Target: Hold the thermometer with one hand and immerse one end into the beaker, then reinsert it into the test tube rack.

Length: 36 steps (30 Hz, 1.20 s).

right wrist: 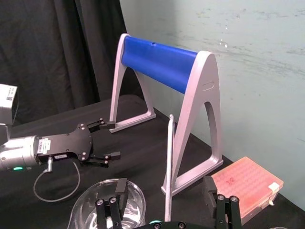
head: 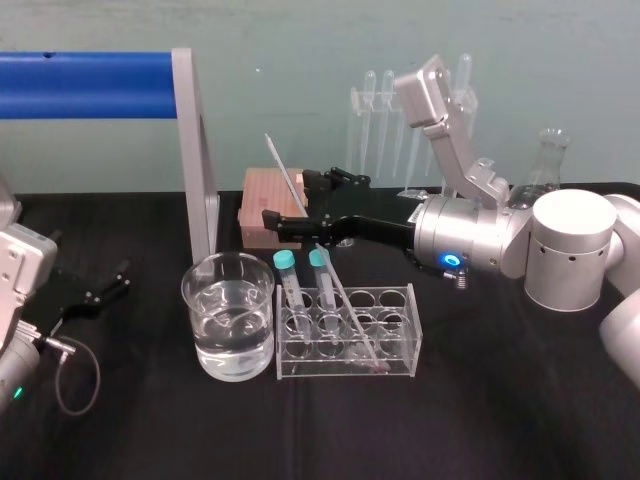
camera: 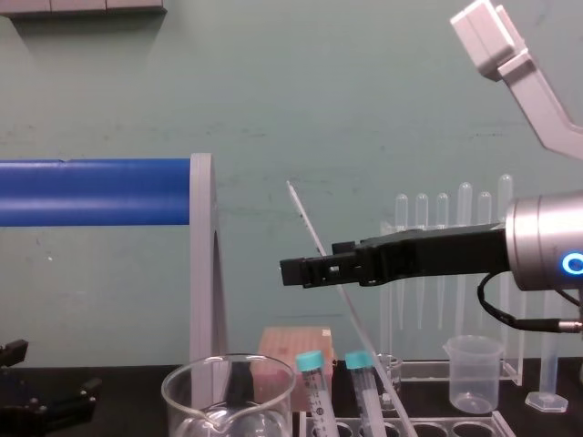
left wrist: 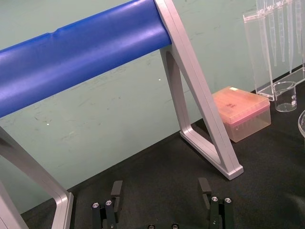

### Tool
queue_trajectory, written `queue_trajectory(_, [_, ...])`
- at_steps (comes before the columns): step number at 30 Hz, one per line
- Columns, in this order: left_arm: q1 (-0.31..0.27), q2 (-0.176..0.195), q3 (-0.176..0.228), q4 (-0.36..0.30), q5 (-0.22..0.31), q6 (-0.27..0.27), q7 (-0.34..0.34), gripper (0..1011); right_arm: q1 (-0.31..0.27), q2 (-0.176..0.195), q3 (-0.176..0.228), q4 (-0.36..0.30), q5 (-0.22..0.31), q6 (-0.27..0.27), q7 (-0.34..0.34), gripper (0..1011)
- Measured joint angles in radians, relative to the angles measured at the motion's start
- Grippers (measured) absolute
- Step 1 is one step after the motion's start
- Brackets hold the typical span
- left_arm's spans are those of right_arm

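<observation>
Glass, long and thin, the thermometer [head: 283,168] stands in the test tube rack [head: 400,330]. Its red bulb is down in a near hole and its stem leans back toward 11 o'clock, which leaves the upper stretch free in the air for a side grasp. The right hand [head: 292,200] reaches in from 3 o'clock, level above the rack. Its two fingers straddle that stem with a gap on each side, spread apart and with nothing clamped yet. I judge the step in hand to be the closing pinch before the lift. The beaker [head: 228,315], part full of clear liquid, sits just beside the rack at its 9 o'clock, so the carry should be short. Two teal-capped tubes [head: 285,262] stand in the rack's left-hand holes, between stem and beaker, and a lift would need to clear them. A pink tip box [head: 268,205] lies just behind the fingers at 12 o'clock, and the grey leg of the blue roller stand [head: 195,150] rises at 10 o'clock. The left gripper [head: 98,290] rests, fingers parted, over the black table [head: 480,420] at far 9 o'clock.
</observation>
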State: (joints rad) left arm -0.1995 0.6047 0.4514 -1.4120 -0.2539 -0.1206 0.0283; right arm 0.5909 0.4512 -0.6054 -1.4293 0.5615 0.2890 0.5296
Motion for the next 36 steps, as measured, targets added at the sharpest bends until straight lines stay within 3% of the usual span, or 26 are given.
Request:
queue_trajectory(14, [0.000, 0.000, 0.000, 0.000, 0.000, 0.000, 0.000, 1008, 0.002, -0.001, -0.001, 0.002, -0.002, 0.002, -0.002, 980])
queue_trajectory(26, [0.000, 0.000, 0.000, 0.000, 0.000, 0.000, 0.000, 1008, 0.001, 0.000, 0.000, 0.000, 0.000, 0.000, 0.001, 681])
queue_trajectory(27, [0.000, 0.000, 0.000, 0.000, 0.000, 0.000, 0.000, 1008, 0.001, 0.001, 0.000, 0.000, 0.000, 0.000, 0.001, 611])
queue_trajectory(36, [0.000, 0.000, 0.000, 0.000, 0.000, 0.000, 0.000, 1008, 0.000, 0.001, 0.000, -0.001, 0.001, -0.001, 0.002, 330])
